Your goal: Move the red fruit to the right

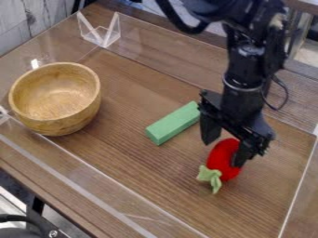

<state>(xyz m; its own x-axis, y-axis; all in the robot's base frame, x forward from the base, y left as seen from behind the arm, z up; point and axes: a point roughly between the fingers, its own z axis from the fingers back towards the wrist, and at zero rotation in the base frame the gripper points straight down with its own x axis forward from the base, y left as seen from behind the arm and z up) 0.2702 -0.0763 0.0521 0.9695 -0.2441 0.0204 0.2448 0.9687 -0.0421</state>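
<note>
The red fruit, a small red strawberry with a pale green leafy end toward the front, lies on the wooden table at the right. My gripper hangs pointing down just above it, open, its black fingers standing on either side of the fruit's upper part. Nothing is held. The fingers hide the fruit's top edge.
A green rectangular block lies just left of the gripper. A wooden bowl stands at the left. A clear plastic wall rims the table's back and a low clear lip runs along the front.
</note>
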